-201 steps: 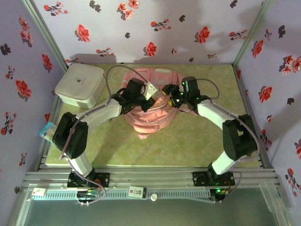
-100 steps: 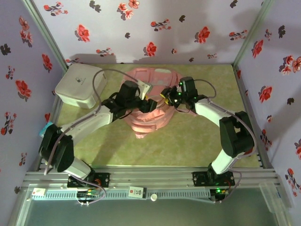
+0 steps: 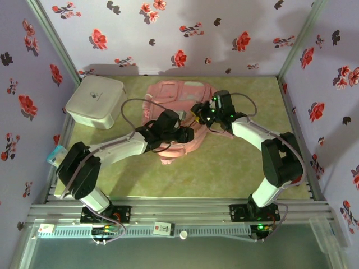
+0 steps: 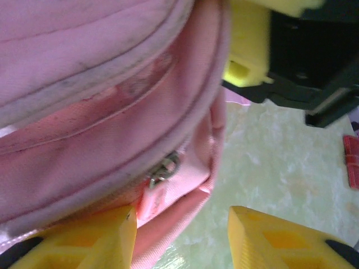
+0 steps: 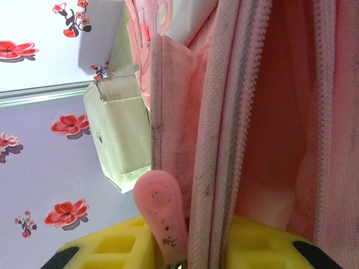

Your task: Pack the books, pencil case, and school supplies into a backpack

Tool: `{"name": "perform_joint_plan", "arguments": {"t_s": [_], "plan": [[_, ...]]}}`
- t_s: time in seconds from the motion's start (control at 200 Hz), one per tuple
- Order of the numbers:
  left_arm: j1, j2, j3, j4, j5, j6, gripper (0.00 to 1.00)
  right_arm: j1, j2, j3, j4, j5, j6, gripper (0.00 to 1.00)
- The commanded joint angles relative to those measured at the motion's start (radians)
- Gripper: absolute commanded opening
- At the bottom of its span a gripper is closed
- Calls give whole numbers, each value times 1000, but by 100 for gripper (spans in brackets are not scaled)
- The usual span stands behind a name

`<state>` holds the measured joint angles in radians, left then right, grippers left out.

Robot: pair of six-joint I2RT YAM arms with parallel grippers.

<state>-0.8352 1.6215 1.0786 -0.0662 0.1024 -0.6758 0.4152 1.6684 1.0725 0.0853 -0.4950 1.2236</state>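
Note:
The pale-pink backpack (image 3: pixel 176 95) lies in the middle of the table. My right gripper (image 3: pixel 199 114) is at its right side, shut on the edge of its opening. In the right wrist view the yellow fingers (image 5: pixel 118 246) pinch the zip band (image 5: pixel 224 140), and a pink zip pull (image 5: pixel 162 213) stands beside it. My left gripper (image 3: pixel 188 134) is at the backpack's near right corner and is open. Its left fingertip (image 4: pixel 120 235) rests against the pink fabric (image 4: pixel 101 112) below a metal zip slider (image 4: pixel 164 170). The books, pencil case and school supplies are out of view.
A white rounded box (image 3: pixel 95 101) stands at the back left. A small teal item (image 3: pixel 56 154) sits at the table's left edge behind my left arm. Green tabletop (image 3: pixel 224 168) lies open in front of the backpack. Flowered walls close in three sides.
My left gripper opened, let go of the backpack's top and moved toward the near right corner. My right gripper closed on the opening's edge. The backpack now lies flatter.

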Motion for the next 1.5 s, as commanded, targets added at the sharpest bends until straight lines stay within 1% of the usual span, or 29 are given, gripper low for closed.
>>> {"name": "perform_joint_plan", "arguments": {"t_s": [0.0, 0.11, 0.375, 0.68, 0.765, 0.84, 0.925, 1.02, 1.11, 1.18, 1.265, 1.495], "plan": [[-2, 15, 21, -2, -61, -63, 46, 13, -8, 35, 85, -25, -5, 28], [1, 9, 9, 7, -77, -49, 46, 13, -8, 37, 83, -27, -4, 28], [7, 35, 30, 48, -74, -26, 33, 17, -14, 33, 91, -29, -2, 28], [11, 19, -33, 207, -40, -45, 22, 22, -9, 10, 137, -47, 29, 26], [14, 27, -34, 202, -49, -53, 22, 23, -9, 7, 141, -45, 33, 26], [17, 35, -36, 192, -76, -68, 27, 23, -9, 6, 142, -47, 33, 26], [18, 45, -33, 192, -93, -80, 30, 25, -12, 5, 140, -47, 33, 26], [21, 56, -24, 187, -105, -98, 30, 27, -13, 5, 140, -45, 33, 26], [20, 62, -8, 141, -151, -121, 30, 30, -14, 4, 139, -45, 30, 26], [21, 59, 4, 93, -194, -138, 28, 34, -14, 5, 136, -44, 29, 26], [21, 49, -5, 82, -219, -148, 22, 37, -13, 3, 129, -39, 23, 26], [21, 19, -18, 43, -237, -143, 7, 36, -13, 14, 86, -9, -16, 25]]}}
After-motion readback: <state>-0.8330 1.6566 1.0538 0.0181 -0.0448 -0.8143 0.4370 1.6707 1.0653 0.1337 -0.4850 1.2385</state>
